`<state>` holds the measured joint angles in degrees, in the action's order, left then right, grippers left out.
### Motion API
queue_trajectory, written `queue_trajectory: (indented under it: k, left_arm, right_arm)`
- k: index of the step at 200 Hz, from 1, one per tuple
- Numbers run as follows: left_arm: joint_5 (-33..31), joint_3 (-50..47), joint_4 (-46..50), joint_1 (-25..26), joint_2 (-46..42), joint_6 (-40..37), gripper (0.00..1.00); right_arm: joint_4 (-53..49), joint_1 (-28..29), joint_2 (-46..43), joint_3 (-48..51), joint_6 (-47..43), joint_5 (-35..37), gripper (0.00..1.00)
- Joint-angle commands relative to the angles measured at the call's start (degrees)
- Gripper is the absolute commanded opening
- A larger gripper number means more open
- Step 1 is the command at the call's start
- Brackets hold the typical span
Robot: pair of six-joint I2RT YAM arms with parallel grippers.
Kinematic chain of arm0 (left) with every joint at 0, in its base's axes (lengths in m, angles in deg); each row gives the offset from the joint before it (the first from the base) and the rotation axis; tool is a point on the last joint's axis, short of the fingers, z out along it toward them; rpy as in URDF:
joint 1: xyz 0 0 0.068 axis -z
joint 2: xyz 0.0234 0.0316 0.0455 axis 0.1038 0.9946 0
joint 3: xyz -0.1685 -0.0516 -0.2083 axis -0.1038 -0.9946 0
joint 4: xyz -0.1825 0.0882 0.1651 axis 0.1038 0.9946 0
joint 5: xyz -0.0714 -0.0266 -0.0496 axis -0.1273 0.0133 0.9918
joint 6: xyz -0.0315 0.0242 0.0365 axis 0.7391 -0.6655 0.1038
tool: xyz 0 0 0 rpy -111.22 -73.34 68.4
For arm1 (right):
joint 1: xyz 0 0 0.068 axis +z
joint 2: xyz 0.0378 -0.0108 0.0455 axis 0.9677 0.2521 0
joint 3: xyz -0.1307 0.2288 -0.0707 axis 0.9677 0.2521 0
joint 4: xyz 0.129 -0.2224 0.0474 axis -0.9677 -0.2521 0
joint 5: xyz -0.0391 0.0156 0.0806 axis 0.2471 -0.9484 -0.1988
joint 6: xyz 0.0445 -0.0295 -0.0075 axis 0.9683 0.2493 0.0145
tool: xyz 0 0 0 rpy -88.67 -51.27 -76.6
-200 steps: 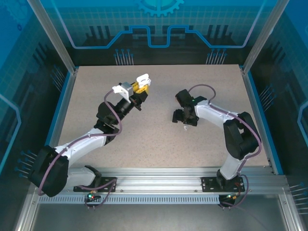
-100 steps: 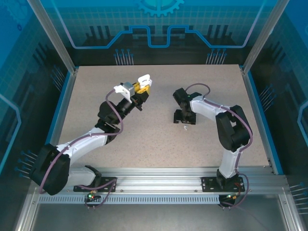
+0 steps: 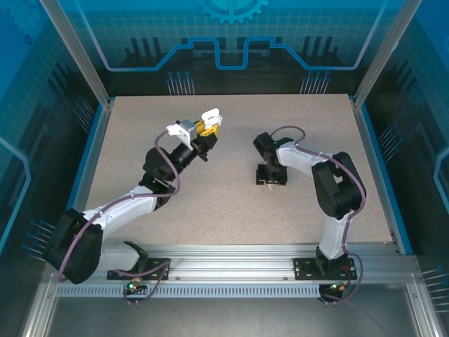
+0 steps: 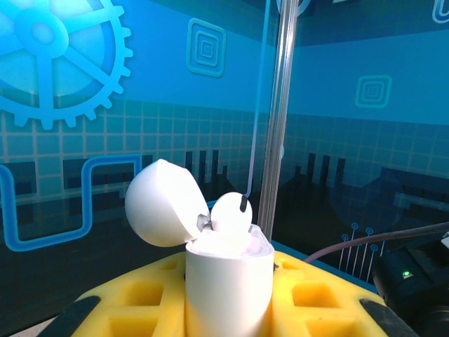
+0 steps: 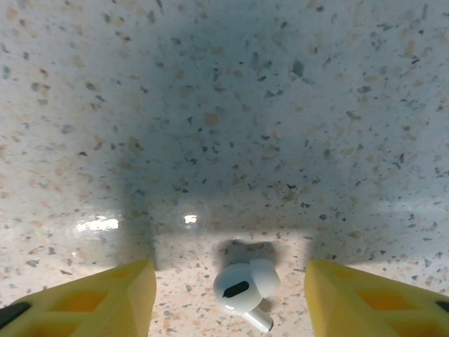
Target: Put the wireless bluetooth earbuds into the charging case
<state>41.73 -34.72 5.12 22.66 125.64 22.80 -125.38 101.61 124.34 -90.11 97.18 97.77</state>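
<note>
**One earbud on the bench, one in the case**

One white earbud (image 5: 242,289) lies on its side on the speckled bench (image 5: 224,105), its stem pointing down and to the right in the right wrist view. It lies between the two yellow fingers (image 5: 112,291) of the right hand (image 3: 269,179). That hand is down at the bench with its jaws standing apart, one on each side of the earbud and neither touching it.

Well to the left, the left hand (image 3: 205,128) is raised above the bench and clamps the white charging case (image 4: 228,288) upright between its yellow fingers. The case's lid (image 4: 160,203) is tipped back to the left. A second white earbud (image 4: 231,213) sits in its open mouth, round head up.
</note>
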Motion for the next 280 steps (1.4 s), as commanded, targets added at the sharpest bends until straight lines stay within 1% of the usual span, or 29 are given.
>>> queue_trajectory:
  k: [1,15,59,77,122,125,135,187,203,222,249,261,280]
  left_arm:
    - [1.13,1.89,-2.88,0.29,0.16,-0.3,0.0]
    - [1.08,1.85,-2.8,0.37,0.22,-0.23,0.0]
    - [0.99,2.24,-2.9,0.54,0.7,-0.27,0.0]
    - [1.03,2.36,-2.97,0.64,0.88,-0.27,0.0]
    - [1.0,2.52,-3.21,0.85,1.32,-0.26,0.0]
    - [1.02,2.58,-3.23,0.84,1.33,-0.23,0.0]
    - [1.03,2.59,-3.37,0.83,1.41,-0.26,0.0]
    - [1.03,2.52,-3.59,0.95,1.68,-0.17,0.0]
    - [0.94,2.49,-3.59,0.92,1.64,-0.24,0.0]
    - [0.99,2.58,-3.67,0.93,1.68,-0.1,0.0]
    - [0.94,2.48,-3.67,0.93,1.59,-0.31,0.0]
    - [0.94,2.45,-3.59,0.98,1.59,-0.35,0.0]
    - [1.03,2.58,-3.58,0.91,1.6,-0.26,0.0]
  right_arm:
    - [0.47,-1.66,0.7,1.37,-1.37,-1.22,0.56]
    - [0.66,-2.09,0.63,1.66,-1.69,-1.37,0.53]
    - [1.12,-2.66,0.69,1.36,-2.86,-1.72,0.52]
    - [1.19,-2.84,1.21,0.75,-3.31,-2.05,0.47]
    - [1.12,-2.75,1.32,0.29,-3.33,-2.45,0.41]
    - [1.15,-2.75,1.31,0.29,-3.32,-2.39,0.39]
    - [1.14,-2.73,1.27,0.38,-3.3,-2.39,0.37]
    - [0.32,-1.74,2.3,-0.75,-4.03,-0.94,0.36]
    - [0.2,-1.61,2.28,-1.02,-3.85,-1.06,0.35]
    - [-0.09,-1.53,2.3,-1.44,-3.85,-1.06,0.3]
    - [-0.46,-1.42,2.14,-1.47,-3.8,-1.05,0.29]
    - [-0.38,-1.39,1.97,-1.3,-3.72,-1.12,0.26]
    - [-0.42,-1.24,1.77,-1.2,-3.39,-1.24,0.25]
